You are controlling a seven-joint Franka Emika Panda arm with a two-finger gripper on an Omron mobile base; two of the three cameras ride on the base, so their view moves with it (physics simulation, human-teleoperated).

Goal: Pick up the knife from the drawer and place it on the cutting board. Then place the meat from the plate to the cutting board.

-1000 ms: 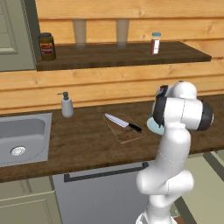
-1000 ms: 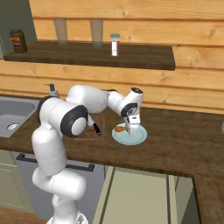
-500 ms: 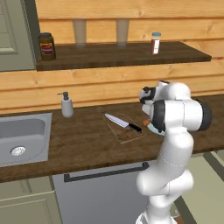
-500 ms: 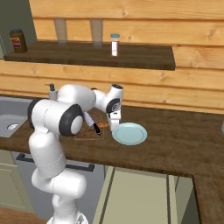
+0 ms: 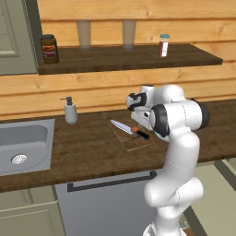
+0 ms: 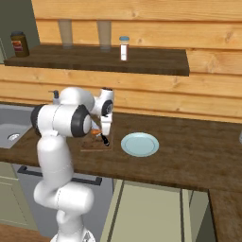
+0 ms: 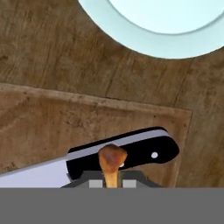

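Dark wooden countertop [image 5: 87, 147] carries the mottled brown wooden cutting board [image 7: 52, 127], where the silver-bladed, black-handled knife [image 7: 131, 151] lies. Above its handle, the gripper [image 6: 105, 133] is clamped on the orange-brown drumstick-shaped meat [image 7: 111, 161]. Just beside the board sits the round pale blue-teal plate [image 6: 139, 144].

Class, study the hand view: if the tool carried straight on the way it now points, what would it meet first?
Most likely the knife's black handle, lying on the cutting board directly below the meat held in the tool. Depth is hard to judge, so the height above it stays unclear.
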